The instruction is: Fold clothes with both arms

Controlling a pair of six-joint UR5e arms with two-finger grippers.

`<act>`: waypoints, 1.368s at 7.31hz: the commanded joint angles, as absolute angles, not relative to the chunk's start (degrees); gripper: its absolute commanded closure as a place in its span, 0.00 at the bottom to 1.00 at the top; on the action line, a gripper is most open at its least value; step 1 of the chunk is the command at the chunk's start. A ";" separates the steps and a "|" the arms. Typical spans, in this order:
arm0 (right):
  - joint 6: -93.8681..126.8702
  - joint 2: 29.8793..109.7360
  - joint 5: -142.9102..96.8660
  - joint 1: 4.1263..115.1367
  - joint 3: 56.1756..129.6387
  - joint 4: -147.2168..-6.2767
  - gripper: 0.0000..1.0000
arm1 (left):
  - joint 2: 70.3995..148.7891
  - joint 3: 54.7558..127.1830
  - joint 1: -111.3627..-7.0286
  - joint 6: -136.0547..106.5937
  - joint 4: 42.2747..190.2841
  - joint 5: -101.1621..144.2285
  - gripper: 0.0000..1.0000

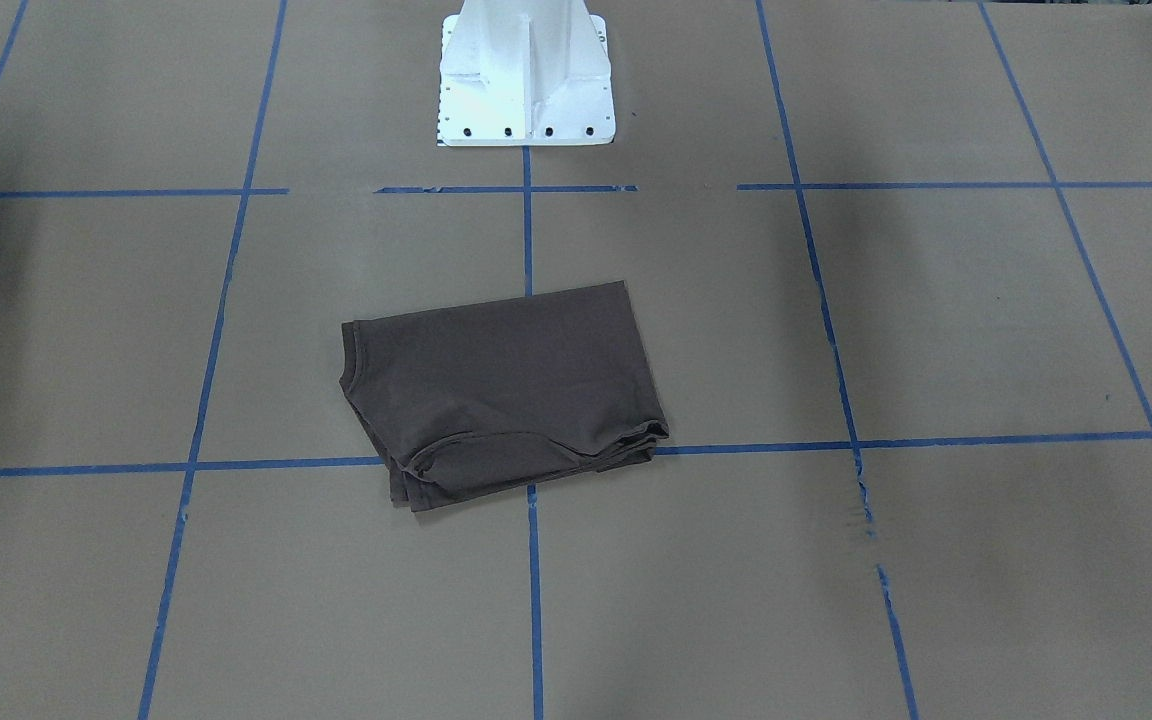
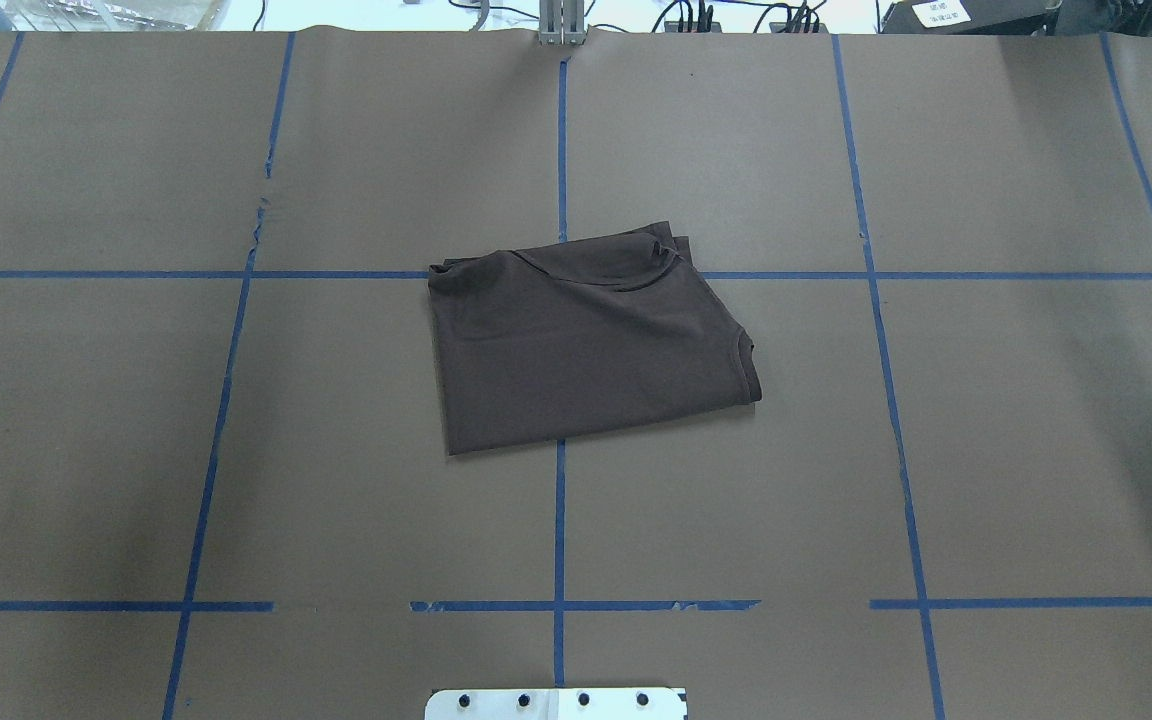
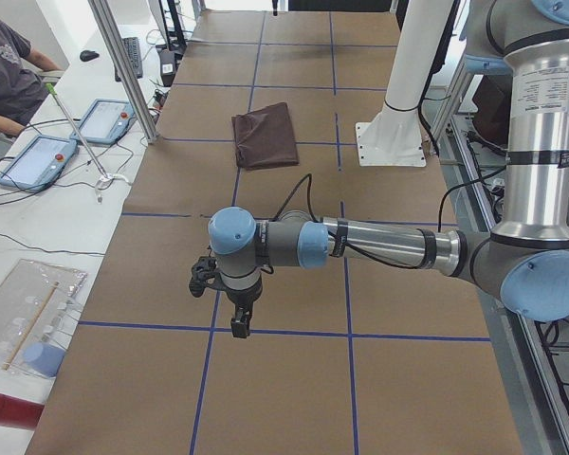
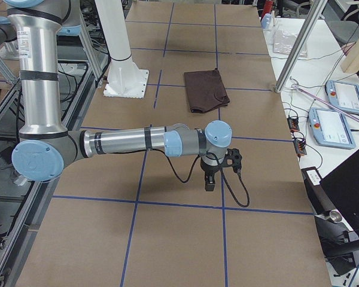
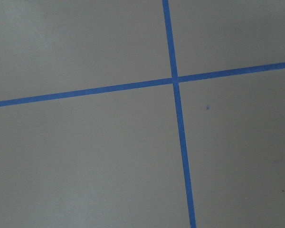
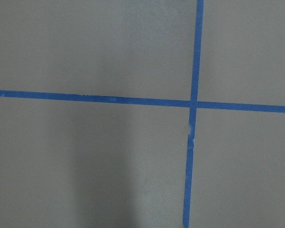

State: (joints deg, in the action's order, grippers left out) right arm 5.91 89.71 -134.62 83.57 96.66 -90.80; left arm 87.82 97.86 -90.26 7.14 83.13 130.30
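**Front-facing view.** One dark brown-grey T-shirt, folded to a compact rectangle, lay flat on the paper-covered table. It sat in front of the white pedestal base, a little toward the robot's right. No arm was in shot. Judgement: folding looked complete or nearly so.

**Overhead view.** Same item. This view added the ribbed collar, on the edge farthest from the base.

**Exterior left.** Only this view showed the left arm. It was level above bare table, well out to the base's left. The left gripper pointed down with nothing hanging from it. Whether its fingers were apart or together could not be told.

**Exterior right.** The right arm mirrored this on the base's other side. The right gripper likewise could not be told.

**Wrist views.** Crossed blue tape lines on paper only, with no cloth. Both grippers were probably parked clear of the shirt.
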 commanded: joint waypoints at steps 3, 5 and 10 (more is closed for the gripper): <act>5.89 89.65 -134.74 82.88 96.68 -90.88 0.00 | 87.63 97.12 -89.91 7.29 83.32 130.78 0.00; 4.76 90.26 -134.82 82.62 97.03 -90.88 0.00 | 87.63 97.21 -89.21 7.38 84.45 132.36 0.00; 5.54 90.09 -136.93 82.44 96.77 -90.09 0.00 | 87.54 96.94 -88.59 7.21 87.54 133.68 0.00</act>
State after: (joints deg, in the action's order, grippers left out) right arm 5.43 90.13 -137.07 82.47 96.76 -90.18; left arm 87.57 96.98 -88.64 7.24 87.34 133.50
